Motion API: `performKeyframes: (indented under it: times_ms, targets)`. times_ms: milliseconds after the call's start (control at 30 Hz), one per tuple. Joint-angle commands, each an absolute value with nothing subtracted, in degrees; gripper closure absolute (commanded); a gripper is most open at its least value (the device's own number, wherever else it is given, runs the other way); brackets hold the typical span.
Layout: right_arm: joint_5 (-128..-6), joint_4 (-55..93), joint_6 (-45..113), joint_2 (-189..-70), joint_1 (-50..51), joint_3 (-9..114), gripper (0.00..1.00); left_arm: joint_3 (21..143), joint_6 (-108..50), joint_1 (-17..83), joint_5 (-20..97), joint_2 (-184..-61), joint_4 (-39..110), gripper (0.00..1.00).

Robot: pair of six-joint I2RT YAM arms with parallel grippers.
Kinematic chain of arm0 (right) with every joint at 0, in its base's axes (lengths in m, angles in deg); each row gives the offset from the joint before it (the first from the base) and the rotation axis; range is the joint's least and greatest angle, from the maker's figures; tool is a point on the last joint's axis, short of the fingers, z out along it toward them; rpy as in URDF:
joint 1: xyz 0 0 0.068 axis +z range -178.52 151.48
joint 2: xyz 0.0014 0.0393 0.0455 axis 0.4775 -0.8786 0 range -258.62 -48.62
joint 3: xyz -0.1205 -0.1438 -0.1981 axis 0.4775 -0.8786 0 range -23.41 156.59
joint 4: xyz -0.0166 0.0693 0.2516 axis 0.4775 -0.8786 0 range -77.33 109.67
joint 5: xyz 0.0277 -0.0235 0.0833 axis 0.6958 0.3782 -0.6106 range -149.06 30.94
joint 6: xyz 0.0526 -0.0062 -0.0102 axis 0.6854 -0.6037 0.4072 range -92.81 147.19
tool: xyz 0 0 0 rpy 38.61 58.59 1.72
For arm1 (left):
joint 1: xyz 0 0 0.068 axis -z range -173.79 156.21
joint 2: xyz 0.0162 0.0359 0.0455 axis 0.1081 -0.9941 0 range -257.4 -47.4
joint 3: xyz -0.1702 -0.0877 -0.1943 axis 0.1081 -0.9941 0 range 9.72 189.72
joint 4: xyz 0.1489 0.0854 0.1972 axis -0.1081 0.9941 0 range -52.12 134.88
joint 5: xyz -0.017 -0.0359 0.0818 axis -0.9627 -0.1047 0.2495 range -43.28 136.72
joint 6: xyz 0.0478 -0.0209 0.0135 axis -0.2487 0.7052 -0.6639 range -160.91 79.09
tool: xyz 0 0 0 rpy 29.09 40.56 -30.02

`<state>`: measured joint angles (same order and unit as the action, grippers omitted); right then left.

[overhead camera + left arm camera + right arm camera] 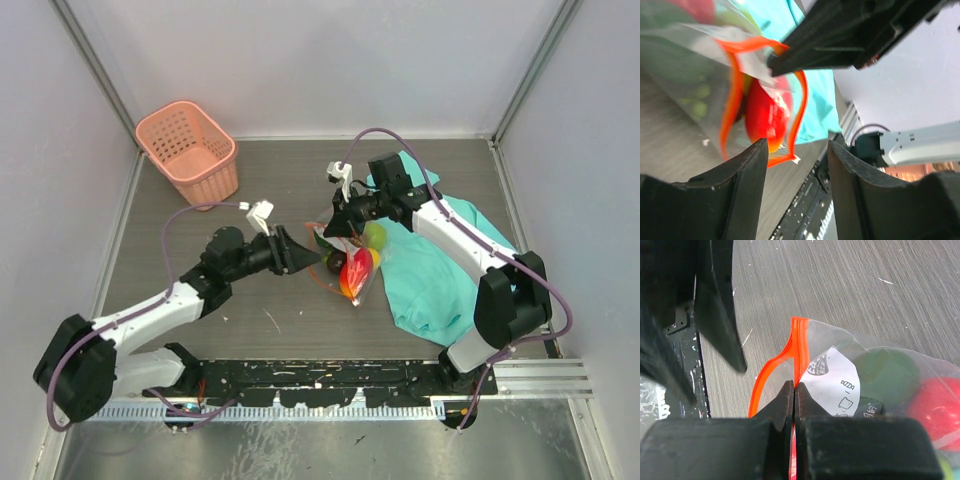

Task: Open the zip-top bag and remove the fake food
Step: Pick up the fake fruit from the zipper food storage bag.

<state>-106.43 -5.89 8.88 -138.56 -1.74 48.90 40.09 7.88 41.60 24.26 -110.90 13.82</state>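
Observation:
The clear zip-top bag (350,262) with a red-orange zip strip (796,347) lies at the table's middle, its mouth gaping. The fake food (356,272), red, yellow, green and dark pieces, is inside it. My right gripper (333,229) is shut on one side of the zip strip, next to the bag's white label (837,382). My left gripper (318,258) is open and empty, its tips just left of the bag's mouth. In the left wrist view the open strip (732,95) loops around a red piece (762,115) just beyond my fingers (747,175).
A teal cloth (440,270) lies under and right of the bag. A pink basket (188,152) stands at the back left corner. White walls enclose the table. A black rail (330,380) runs along the near edge.

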Motion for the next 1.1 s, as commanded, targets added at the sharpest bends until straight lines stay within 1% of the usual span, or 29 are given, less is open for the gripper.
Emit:
performKeyframes:
  times_ms: [0, 100, 133, 267, 467, 667, 767, 967, 1067]
  targets:
    - [-108.36, -5.21, 8.68, -138.62, -1.64, 49.88, 0.99, 45.92, 6.98, 48.08, 25.50, -115.91, 10.21, 0.52]
    - [-108.36, -5.31, 8.64, -138.54, -1.70, 49.88, 0.99, 47.26, 5.38, 50.13, 29.77, -118.92, 13.41, 0.66]
    - [-108.36, -5.30, 8.61, -138.49, -1.69, 49.84, 0.99, 47.56, 4.61, 50.37, 31.27, -119.58, 15.22, 0.68]
    - [-109.02, -5.61, 8.47, -138.45, -1.67, 50.01, 0.99, 48.97, 2.58, 50.63, 33.53, -123.19, 18.73, 0.70]
    - [-109.21, -6.03, 8.21, -137.89, -1.66, 50.21, 0.99, 52.62, 1.58, 51.38, 31.61, -129.40, 19.43, 0.68]
    - [-109.32, -6.13, 8.22, -138.00, -1.72, 50.24, 0.99, 54.69, 1.69, 53.29, 31.00, -133.08, 18.55, 0.66]
    - [-109.59, -6.17, 8.25, -138.10, -1.63, 50.24, 0.99, 54.52, 2.47, 53.57, 30.49, -134.62, 17.01, 0.64]
    - [-109.89, -5.85, 8.85, -137.78, -1.54, 50.23, 0.99, 53.76, 3.90, 53.99, 30.11, -136.75, 13.87, 0.56]
    - [-110.05, -5.67, 9.12, -137.79, -1.45, 50.21, 0.99, 53.36, 4.62, 54.02, 30.36, -137.25, 12.13, 0.54]
